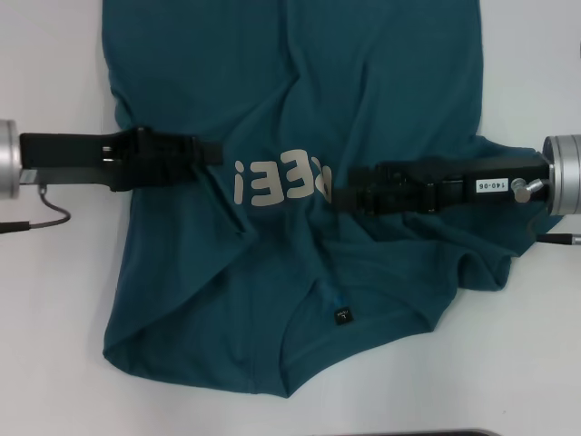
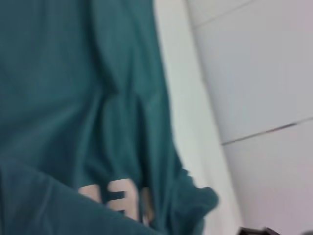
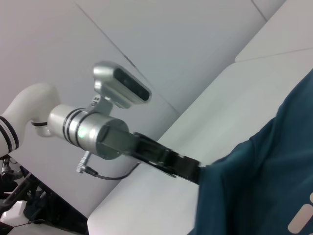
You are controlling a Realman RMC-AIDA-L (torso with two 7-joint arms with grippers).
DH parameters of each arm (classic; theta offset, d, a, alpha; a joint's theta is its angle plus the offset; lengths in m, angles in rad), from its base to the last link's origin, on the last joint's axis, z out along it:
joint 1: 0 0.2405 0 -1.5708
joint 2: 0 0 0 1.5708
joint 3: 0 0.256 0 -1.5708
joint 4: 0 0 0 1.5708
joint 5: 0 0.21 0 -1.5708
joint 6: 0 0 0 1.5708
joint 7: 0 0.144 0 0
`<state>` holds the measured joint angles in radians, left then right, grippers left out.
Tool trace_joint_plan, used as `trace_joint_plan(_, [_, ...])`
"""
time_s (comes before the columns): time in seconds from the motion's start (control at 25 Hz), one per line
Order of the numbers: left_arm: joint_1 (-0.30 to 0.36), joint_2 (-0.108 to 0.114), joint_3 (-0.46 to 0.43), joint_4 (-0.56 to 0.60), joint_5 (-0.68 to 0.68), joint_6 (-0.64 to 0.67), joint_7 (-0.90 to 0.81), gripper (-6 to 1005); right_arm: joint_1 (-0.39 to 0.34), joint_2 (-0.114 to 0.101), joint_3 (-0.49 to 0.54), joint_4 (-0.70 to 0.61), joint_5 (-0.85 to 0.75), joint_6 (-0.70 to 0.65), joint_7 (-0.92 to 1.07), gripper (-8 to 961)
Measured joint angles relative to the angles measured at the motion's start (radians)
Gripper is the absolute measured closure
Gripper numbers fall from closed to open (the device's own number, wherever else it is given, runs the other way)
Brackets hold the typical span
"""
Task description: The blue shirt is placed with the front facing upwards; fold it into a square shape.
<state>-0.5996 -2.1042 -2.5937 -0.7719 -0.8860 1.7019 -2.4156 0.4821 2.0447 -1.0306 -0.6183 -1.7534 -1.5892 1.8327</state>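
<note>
1. Fingers of both grippers reach in over the middle of the blue shirt (image 1: 300, 118) from opposite sides of the white table (image 1: 45, 300). The left gripper (image 1: 216, 153) ends just beside the first off-white letter (image 1: 263, 184); the right gripper (image 1: 338, 193) ends at the other end of the word.
2. Whether either pair is open, closed or pinching cloth, I cannot tell: the dark tips merge with the fabric folds, and neither wrist view shows its own fingers.
3. The shirt lies front up across the table's centre, its collar and small black neck tag (image 1: 341, 317) toward the near edge and its hem running out past the far edge of the head view. It is not flat: ridges radiate from both fingertips and the chest print is bunched.
4. The left sleeve seems tucked in; the right sleeve (image 1: 531, 168) partly shows under the right arm.
5. The step in hand looks like folding the left sleeve inward.
6. To do a crosswise fold well:
   - take cloth level with the lettering on both sides, so the crease runs straight;
   - move both arms together, at the same height;
   - keep the fabric taut between the tips;
   - smooth the bunching before laying it down.
</note>
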Motion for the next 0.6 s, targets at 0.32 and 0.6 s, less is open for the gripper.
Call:
trace_joint_plan(0.32, [0.011,0.028,0.08,0.015,-0.003,-0.006,-0.002,411,0.023,-0.011,0.007,0.011,0.0,0.008,0.021,7])
trace_joint_plan(0.6, [0.01,0.019,0.107,0.024,-0.002,-0.03,0.014,274,0.04,-0.011,0.007,0.023,-0.034,0.04,0.039,7])
